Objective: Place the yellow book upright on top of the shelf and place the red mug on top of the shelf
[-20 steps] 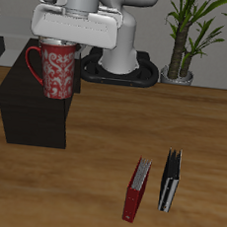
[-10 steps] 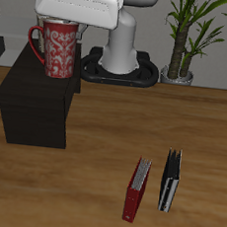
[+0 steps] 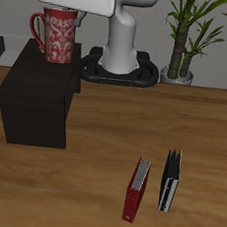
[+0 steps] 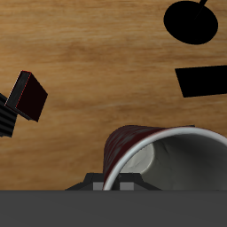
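The red mug (image 3: 56, 35) with its mottled pinkish pattern hangs upright in my gripper (image 3: 65, 11), lifted above the back part of the dark shelf's (image 3: 33, 102) flat top. Only the lower edge of my gripper shows at the top of the exterior view. In the wrist view the mug's pale rim and grey inside (image 4: 168, 152) sit right at my fingers (image 4: 113, 183), which hold its wall. The yellow book is not in view in either frame.
A red book (image 3: 137, 189) and a black book (image 3: 170, 179) stand side by side near the table's front edge; both show in the wrist view (image 4: 31, 96) (image 4: 7, 120). The robot base (image 3: 121, 65) and a potted plant (image 3: 185, 39) stand at the back.
My gripper has risen with the red mug and drifted slightly sideways over the shelf. The books have not moved.
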You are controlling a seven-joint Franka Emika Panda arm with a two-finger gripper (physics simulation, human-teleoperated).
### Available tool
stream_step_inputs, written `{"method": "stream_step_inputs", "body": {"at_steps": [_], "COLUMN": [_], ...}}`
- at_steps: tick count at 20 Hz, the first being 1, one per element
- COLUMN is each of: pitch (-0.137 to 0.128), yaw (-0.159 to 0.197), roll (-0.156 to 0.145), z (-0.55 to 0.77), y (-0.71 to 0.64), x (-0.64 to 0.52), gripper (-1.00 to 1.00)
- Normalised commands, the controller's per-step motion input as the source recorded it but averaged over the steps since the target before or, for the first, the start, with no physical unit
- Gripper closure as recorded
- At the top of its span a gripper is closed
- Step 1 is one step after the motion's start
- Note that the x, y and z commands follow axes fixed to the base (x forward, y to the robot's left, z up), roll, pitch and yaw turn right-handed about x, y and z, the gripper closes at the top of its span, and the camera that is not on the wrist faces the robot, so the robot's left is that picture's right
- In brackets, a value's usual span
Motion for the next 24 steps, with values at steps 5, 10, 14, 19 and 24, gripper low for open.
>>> {"method": "stream_step_inputs", "body": {"at_steps": [5, 10, 14, 19, 24], "pitch": [0.014, 0.003, 0.028, -0.008, 0.029], "yaw": [-0.007, -0.052, -0.071, -0.013, -0.033], "roll": [0.034, -0.003, -0.03, -0.005, 0.009], "z": [-0.04, -0.09, -0.02, 0.07, -0.09], "y": [-0.16, -0.22, -0.08, -0.2, -0.16], "x": [0.0, -0.02, -0.09, -0.08, 0.06], "gripper": [1.0, 1.0, 1.0, 1.0, 1.0]}}
